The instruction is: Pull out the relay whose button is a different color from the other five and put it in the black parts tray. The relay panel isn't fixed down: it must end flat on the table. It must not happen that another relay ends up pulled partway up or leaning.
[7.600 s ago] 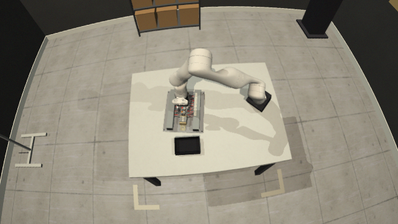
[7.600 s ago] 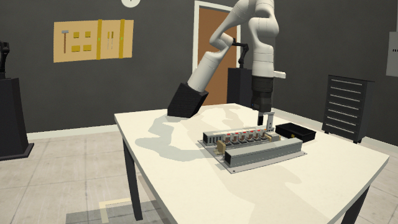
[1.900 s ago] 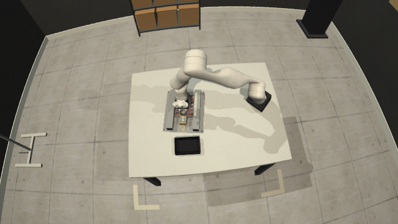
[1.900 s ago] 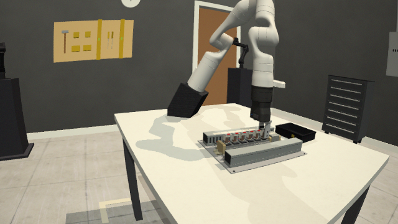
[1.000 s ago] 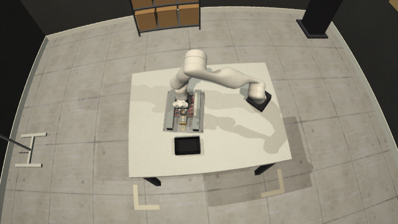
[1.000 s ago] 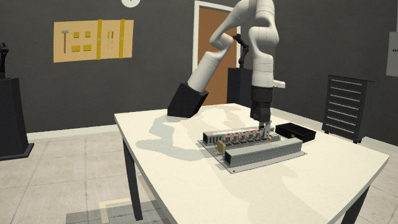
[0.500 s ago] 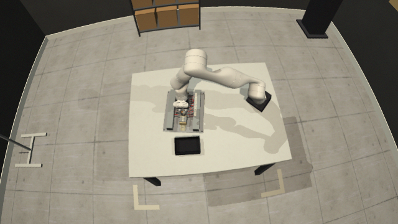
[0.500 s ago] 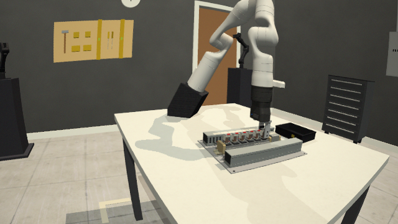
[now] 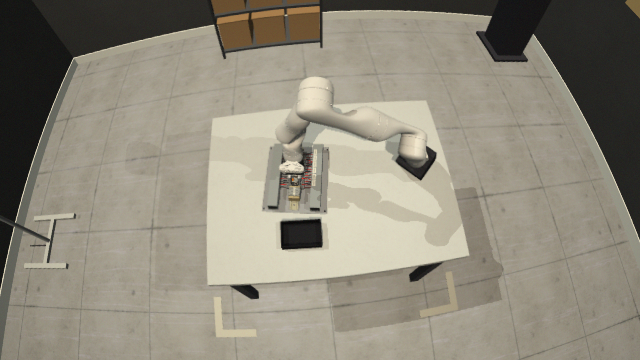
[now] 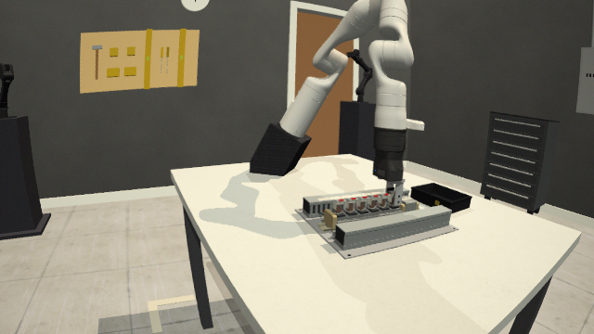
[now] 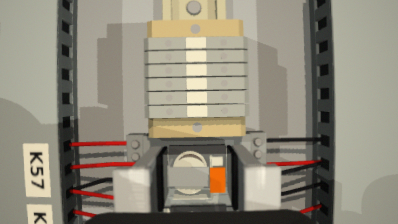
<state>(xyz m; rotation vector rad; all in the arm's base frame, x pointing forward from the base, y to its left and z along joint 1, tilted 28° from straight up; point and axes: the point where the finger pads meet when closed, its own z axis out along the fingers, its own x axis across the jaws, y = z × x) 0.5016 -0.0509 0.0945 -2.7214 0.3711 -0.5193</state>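
Observation:
The relay panel (image 9: 270, 172) (image 10: 344, 253) lies flat on the white table (image 9: 375, 225) (image 10: 297, 278). A row of relays (image 10: 362, 204) stands between its two grey wiring ducts; those I can see have red buttons. My gripper (image 11: 197, 168) (image 10: 395, 195) (image 9: 292, 175) points straight down at the end of the row nearest the tray. It is shut on the relay with the orange button (image 11: 218, 180), one finger on each side of its clear body (image 11: 187, 172). The black parts tray (image 9: 300, 233) (image 10: 441, 196) is empty, just beyond the panel's end.
A block of grey terminals (image 11: 196, 77) with tan end clamps sits on the rail right beside the held relay. Red and black wires (image 11: 97, 143) run from the relays into the ducts. A label K57 (image 11: 36, 169) is at the left. The arm's black base (image 9: 416, 162) (image 10: 278, 150) stands near the middle of a table edge.

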